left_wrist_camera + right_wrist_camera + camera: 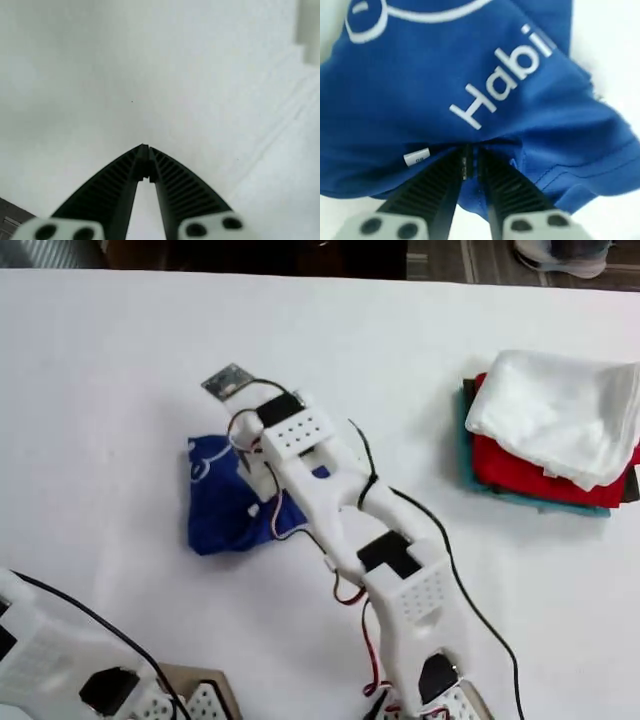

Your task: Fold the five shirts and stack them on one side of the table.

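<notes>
Desk: white flat top [120,370] that carries all the things.
Loose shirt: crumpled blue shirt [215,510] of soft knit cloth with white print, lying in a heap around the middle of the desk, somewhat toward the left edge and well apart from the stack.
Right hand: the right hand [471,152] is closed on a fold of the blue shirt, with cloth pinched between the tips of its black ribbed fingers [432,185]. A small white label [416,158] sewn to the shirt sits just beside them.
Right arm: white jointed right arm [350,505] that stretches from the near edge to above the blue shirt and covers part of it; thin red and black cables [440,550] run along it.
Left hand: the left hand [145,150] is fully closed, tips touching, with nothing between them; bare desk lies beneath it.
Left arm: white left arm [50,660] at the near left corner, apart from the blue shirt.
Stack: by the right edge. A folded white shirt [560,410] is on top, a little rumpled; under it is a folded red shirt [505,472], and at the bottom a folded teal shirt [467,435]. A dark layer [630,487] peeps out at the stack's side; I cannot tell what it is.
</notes>
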Robot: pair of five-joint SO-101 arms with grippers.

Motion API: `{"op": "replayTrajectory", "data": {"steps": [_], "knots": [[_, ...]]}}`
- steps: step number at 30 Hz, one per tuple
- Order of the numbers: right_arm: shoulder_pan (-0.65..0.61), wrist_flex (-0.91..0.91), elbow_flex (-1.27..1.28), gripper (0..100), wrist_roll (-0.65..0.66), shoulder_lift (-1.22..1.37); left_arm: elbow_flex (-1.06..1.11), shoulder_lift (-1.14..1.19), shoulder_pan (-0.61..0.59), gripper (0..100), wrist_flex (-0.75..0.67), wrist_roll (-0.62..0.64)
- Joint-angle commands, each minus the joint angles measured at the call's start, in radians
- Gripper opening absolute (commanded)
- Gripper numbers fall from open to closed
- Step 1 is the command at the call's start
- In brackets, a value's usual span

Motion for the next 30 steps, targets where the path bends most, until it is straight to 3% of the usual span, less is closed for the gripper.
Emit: {"op": "replayTrajectory", "data": {"steps": [1,13,17,23,30], "knots": [[0.022,-0.005,0.032,2.2,0.041,-0.074,-0.002,-0.055,0.011,3,-0.011,0.002],[0.031,0.136,0.063,2.2,0.055,-0.171,-0.001,-0.055,0.017,3,-0.008,0.057],[0.031,0.174,0.052,2.2,0.127,-0.183,-0.001,-0.055,0.017,3,-0.009,0.057],[0.005,-0.010,0.035,2.2,0.129,-0.148,-0.001,-0.055,0.017,3,-0.009,0.057],[-0.016,-0.104,0.028,2.2,0.077,-0.030,-0.001,-0.055,0.017,3,-0.005,0.057]]}}
